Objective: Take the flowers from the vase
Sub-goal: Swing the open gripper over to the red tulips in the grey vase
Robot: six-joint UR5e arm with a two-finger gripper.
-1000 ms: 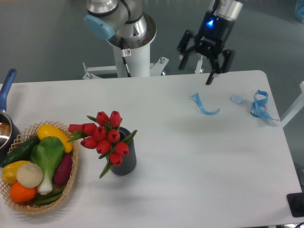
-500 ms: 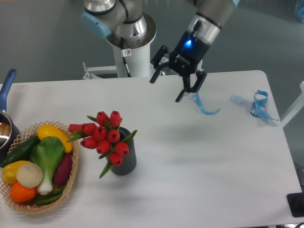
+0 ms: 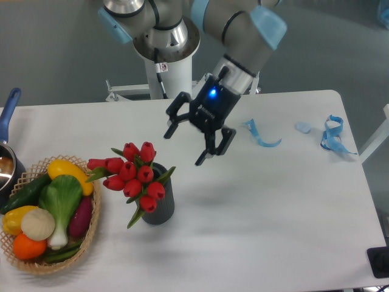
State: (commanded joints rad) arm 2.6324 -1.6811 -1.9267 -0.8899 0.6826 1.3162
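1. One second of travel is being covered here: the black two-finger gripper [image 3: 191,143] is being swept from the back edge of the white table [image 3: 273,207], past the midway spot by the curl of blue ribbon [image 3: 260,135], down and leftward toward the flowers.
2. The gap to the target is being closed fast, so the approach stage is judged to be well under way; nothing is being touched yet.
3. The bunch of red tulip buds with green leaves [image 3: 130,176] is being left undisturbed, standing in the small dark grey ribbed vase [image 3: 160,201] at the front left of the table, the blooms leaning out to the left of the vase mouth.
4. The gripper is being held with its fingers spread wide apart and nothing between them; a blue light is glowing on its body.
5. The wrist is being tilted so the fingers are pointing down and toward the camera, above and to the right of the tulips, near but clearly apart from them.
6. The arm is being stretched out from its white pedestal base [image 3: 170,76] behind the table.
7. The wicker basket of colourful vegetables [image 3: 48,219] is sitting just left of the bunch, so a careful descent is likely being called for.
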